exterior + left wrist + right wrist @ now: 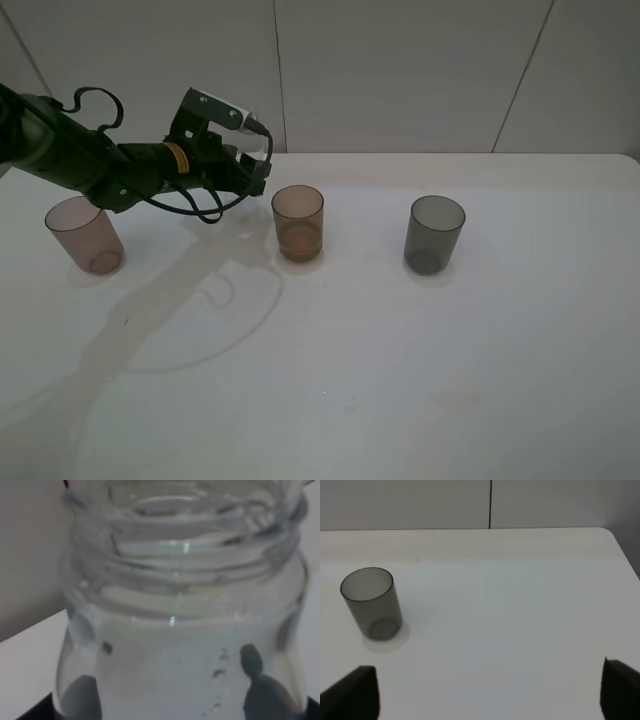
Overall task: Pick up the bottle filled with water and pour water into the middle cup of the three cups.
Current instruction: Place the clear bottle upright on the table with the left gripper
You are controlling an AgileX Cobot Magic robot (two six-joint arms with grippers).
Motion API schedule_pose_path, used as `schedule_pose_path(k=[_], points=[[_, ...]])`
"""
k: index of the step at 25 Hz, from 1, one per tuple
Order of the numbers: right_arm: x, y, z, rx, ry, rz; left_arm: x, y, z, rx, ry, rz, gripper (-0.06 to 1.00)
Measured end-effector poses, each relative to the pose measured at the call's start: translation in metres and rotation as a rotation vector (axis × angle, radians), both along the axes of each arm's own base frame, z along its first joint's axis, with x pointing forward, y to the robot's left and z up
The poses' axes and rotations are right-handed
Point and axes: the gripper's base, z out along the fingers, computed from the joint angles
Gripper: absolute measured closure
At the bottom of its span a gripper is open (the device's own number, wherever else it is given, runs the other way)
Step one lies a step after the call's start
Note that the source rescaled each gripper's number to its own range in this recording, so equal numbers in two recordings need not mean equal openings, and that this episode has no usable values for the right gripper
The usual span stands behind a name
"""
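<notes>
Holding the bottle (185, 630) clenched in my left gripper (255, 165), roughly upright.
Its neck points up beside the amber cup (298, 222), just right of my hand; mouth not yet over the rim.

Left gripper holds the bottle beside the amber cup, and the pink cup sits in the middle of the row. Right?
Not quite. The amber cup is in the middle; the pink cup is at the left end, as the exterior high view shows. The left gripper does hold the bottle beside the amber cup.
</notes>
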Motion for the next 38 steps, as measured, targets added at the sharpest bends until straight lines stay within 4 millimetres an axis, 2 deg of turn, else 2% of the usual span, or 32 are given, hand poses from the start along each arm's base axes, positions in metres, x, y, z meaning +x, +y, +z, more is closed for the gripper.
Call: schedule_pose_path(k=[6,10,16,17,18,19,20,22,24,31,38], points=[[0.000,0.000,0.000,0.000,0.000,0.000,-0.012,0.021,-0.010,-0.028,-0.032,0.039,0.93],[0.000,0.000,0.000,0.000,0.000,0.000,-0.017,0.024,-0.025,-0.031,0.001,0.045,0.93],[0.000,0.000,0.000,0.000,0.000,0.000,-0.020,0.025,-0.028,-0.031,-0.020,0.038,0.93],[0.000,0.000,0.000,0.000,0.000,0.000,-0.020,0.025,-0.028,-0.016,-0.033,0.030,0.91],[0.000,0.000,0.000,0.000,0.000,0.000,-0.020,0.025,-0.028,-0.011,-0.041,0.026,0.83],[0.000,0.000,0.000,0.000,0.000,0.000,-0.020,0.025,-0.029,-0.005,-0.042,0.024,0.68],[0.000,0.000,0.000,0.000,0.000,0.000,-0.020,0.025,-0.029,-0.005,-0.042,0.024,0.68],[0.000,0.000,0.000,0.000,0.000,0.000,-0.021,0.025,-0.030,-0.003,-0.046,0.021,0.48],[0.000,0.000,0.000,0.000,0.000,0.000,-0.021,0.025,-0.029,0.000,-0.050,0.020,0.38],[0.000,0.000,0.000,0.000,0.000,0.000,-0.020,0.025,-0.023,0.022,-0.084,0.009,0.36],[0.000,0.000,0.000,0.000,0.000,0.000,-0.019,0.025,-0.008,0.012,-0.123,0.009,0.36]])
